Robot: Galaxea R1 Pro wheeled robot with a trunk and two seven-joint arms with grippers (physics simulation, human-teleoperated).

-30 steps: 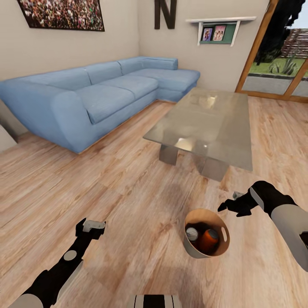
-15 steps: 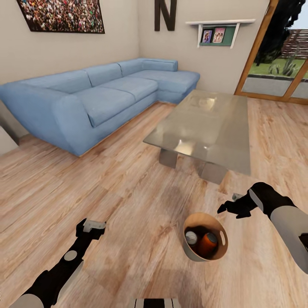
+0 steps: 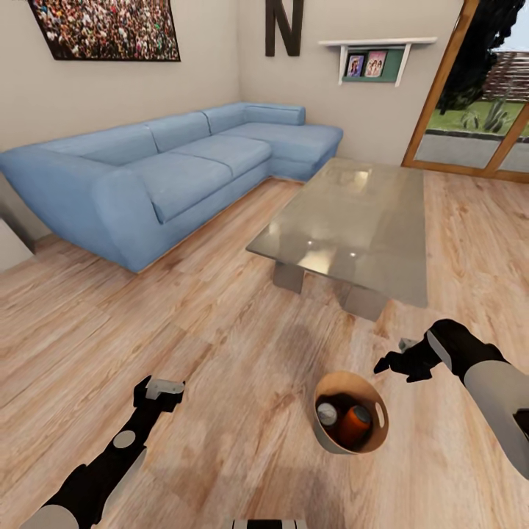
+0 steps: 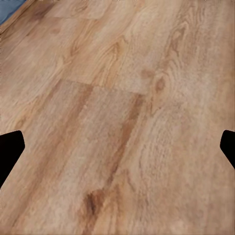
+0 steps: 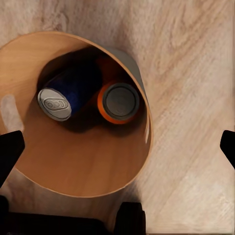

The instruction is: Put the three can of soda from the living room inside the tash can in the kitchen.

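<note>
The tash can (image 3: 324, 439) stands on the wood floor of the living room, its brown inner wall (image 5: 73, 166) facing my right wrist camera. Inside lie a blue can of soda (image 5: 62, 96) with a grey top (image 3: 327, 415) and an orange can of soda (image 5: 118, 102), also visible as an orange shape (image 3: 357, 426). A third can is not clearly visible. My right gripper (image 3: 389, 361) hovers open just above and beside the bin's far rim, holding nothing. My left gripper (image 3: 158, 388) hangs open over bare floor (image 4: 117, 122), well away from the bin.
A low glass table (image 3: 353, 220) stands just beyond the bin. The long blue corner sofa (image 3: 169, 169) runs along the left wall, under the crowd picture (image 3: 103, 29) and the black letter N (image 3: 284, 26). A glass door (image 3: 477, 110) opens at the right.
The whole picture has slid slightly downward, so the camera has moved. The cans keep the same places in the bin, but the bin has shifted slightly down and left in view relative to both open grippers.
</note>
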